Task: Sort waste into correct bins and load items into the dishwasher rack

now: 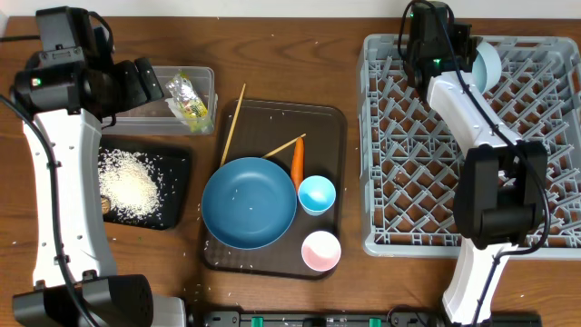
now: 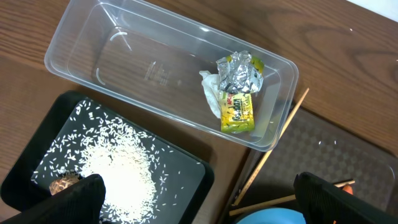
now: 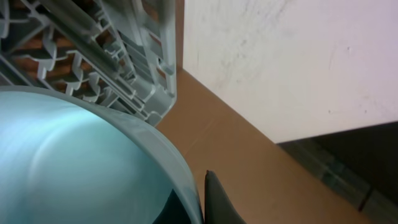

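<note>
As things stand: the right claw (image 3: 204,202) is pressed together on the thin rim of the light blue round bowl (image 1: 487,62).
Bowl's place: on edge in the far row of the large grey lattice dishwasher rack (image 1: 368,145), right of and beyond the dark brown rectangular serving tray (image 1: 331,123).
Bowl's handling: probably light, stiff and smooth. The rim is the only part to pinch, and from one point it could swing or slip.
Left claw (image 2: 199,190): spread wide and empty, above the bins left of the serving tray.
Bins: the clear plastic tub (image 2: 155,62) holds the yellow-green and silver wrapper (image 2: 239,93) and the white paper wad (image 2: 211,93). The shallow black tray (image 2: 186,174) holds the loose white rice (image 2: 118,168) and the small brown lump (image 2: 62,183).
On the serving tray: dark blue round plate (image 1: 249,203), orange carrot (image 1: 297,160), small light blue cup (image 1: 317,194), small pink cup (image 1: 320,251), thin wooden chopsticks (image 1: 231,124).
Their handling: the carrot is firm and may roll, so grip it across the middle. The plate is wide and low, so take its edge.
Edges and room: pegs and lattice walls lie below the right claw, so straight up looks like the safest way out. Most peg rows look free.
</note>
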`<action>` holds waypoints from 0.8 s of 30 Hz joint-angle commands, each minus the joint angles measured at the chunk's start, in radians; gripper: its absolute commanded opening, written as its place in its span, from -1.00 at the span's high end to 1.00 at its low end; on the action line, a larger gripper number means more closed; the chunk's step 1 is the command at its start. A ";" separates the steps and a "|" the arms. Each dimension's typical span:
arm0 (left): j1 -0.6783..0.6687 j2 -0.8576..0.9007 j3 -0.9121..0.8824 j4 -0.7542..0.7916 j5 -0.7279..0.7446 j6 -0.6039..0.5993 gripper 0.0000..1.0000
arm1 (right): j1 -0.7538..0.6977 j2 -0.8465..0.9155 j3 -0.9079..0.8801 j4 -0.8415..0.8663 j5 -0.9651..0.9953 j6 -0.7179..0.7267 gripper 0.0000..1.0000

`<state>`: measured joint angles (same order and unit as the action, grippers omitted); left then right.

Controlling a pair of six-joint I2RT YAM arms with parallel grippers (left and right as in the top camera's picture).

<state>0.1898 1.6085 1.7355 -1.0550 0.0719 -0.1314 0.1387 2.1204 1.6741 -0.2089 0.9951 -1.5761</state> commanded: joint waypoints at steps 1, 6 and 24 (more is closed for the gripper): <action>0.005 0.007 -0.012 -0.003 -0.001 -0.005 -0.96 | -0.003 0.005 0.006 -0.024 -0.017 -0.079 0.98; 0.005 0.007 -0.012 -0.003 -0.001 -0.005 -0.96 | 0.000 0.008 0.006 -0.032 -0.028 -0.078 0.98; 0.005 0.007 -0.012 -0.003 -0.001 -0.005 -0.95 | 0.000 0.009 0.005 -0.076 -0.094 -0.054 0.98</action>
<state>0.1898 1.6085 1.7355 -1.0546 0.0719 -0.1314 0.1387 2.1204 1.6741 -0.2623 0.9005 -1.5803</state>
